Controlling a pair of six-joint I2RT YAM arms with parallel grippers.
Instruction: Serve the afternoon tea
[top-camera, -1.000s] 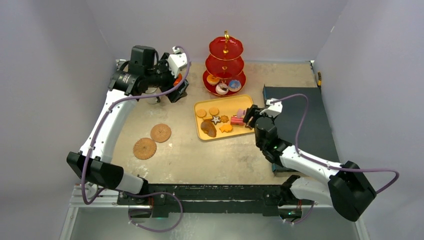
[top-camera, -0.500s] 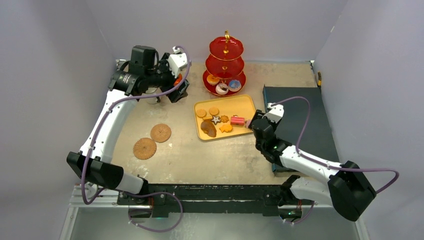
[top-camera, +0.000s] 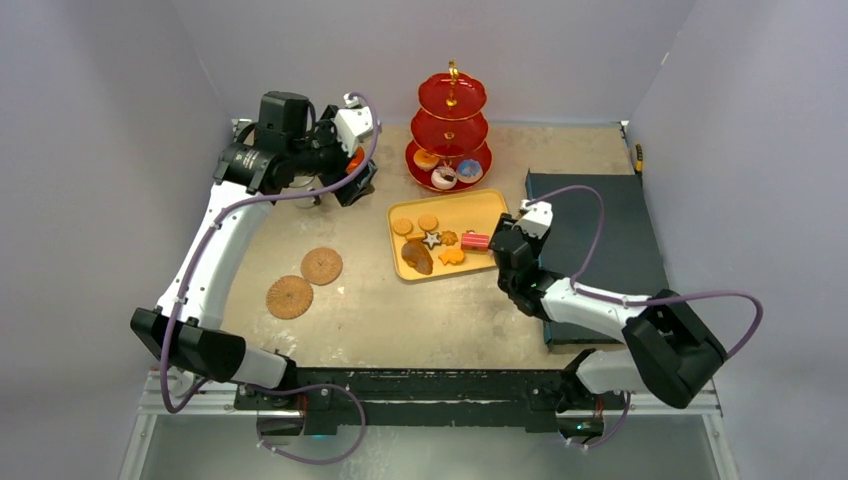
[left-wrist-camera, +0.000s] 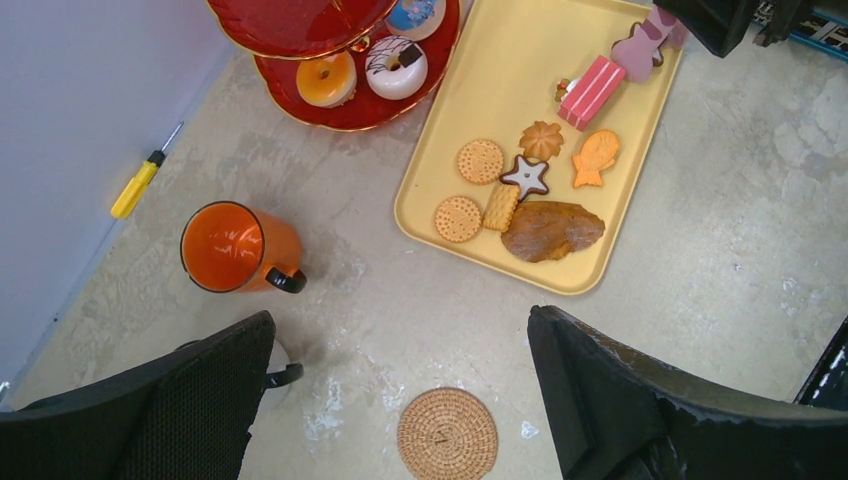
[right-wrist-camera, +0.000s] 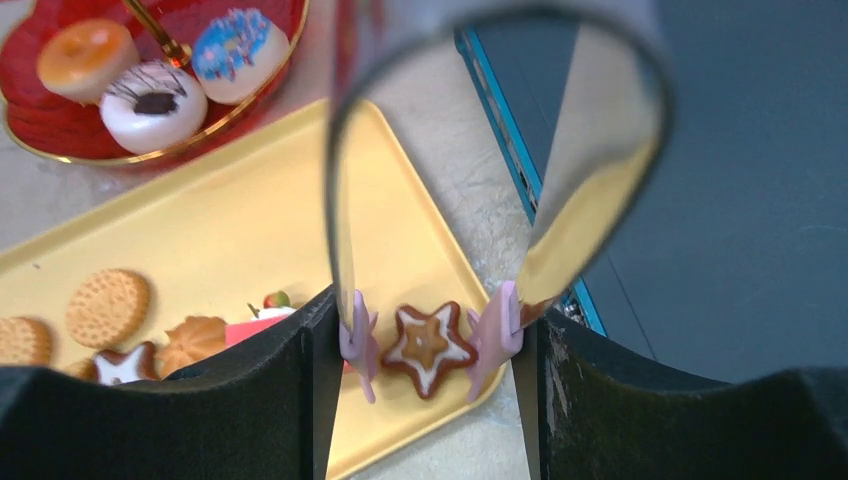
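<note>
My right gripper (right-wrist-camera: 430, 320) is shut on metal tongs (right-wrist-camera: 345, 200) with pink tips (right-wrist-camera: 497, 325). A brown iced star biscuit (right-wrist-camera: 428, 347) lies between those tips, in the near right corner of the yellow tray (right-wrist-camera: 250, 230). More pastries (top-camera: 430, 245) lie on the tray (top-camera: 480, 205). The red three-tier stand (top-camera: 450, 125) carries donuts (right-wrist-camera: 155, 100) on its lowest plate. My left gripper (left-wrist-camera: 400, 330) hangs open, high above the orange mug (left-wrist-camera: 235, 250) and one brown coaster (left-wrist-camera: 447, 435). The white mug is mostly hidden behind its left finger; only the handle (left-wrist-camera: 283, 375) shows.
Two round coasters (top-camera: 321, 265) (top-camera: 289, 297) lie left of the tray. A dark mat (top-camera: 600, 230) with a blue edge covers the table's right side. A yellow screwdriver (left-wrist-camera: 140, 185) lies by the back wall, and grey walls close in the table.
The right gripper has lowered a little at the tray's right edge and narrowed on the tongs. Its elbow has swung inward. The left arm has stayed still.
</note>
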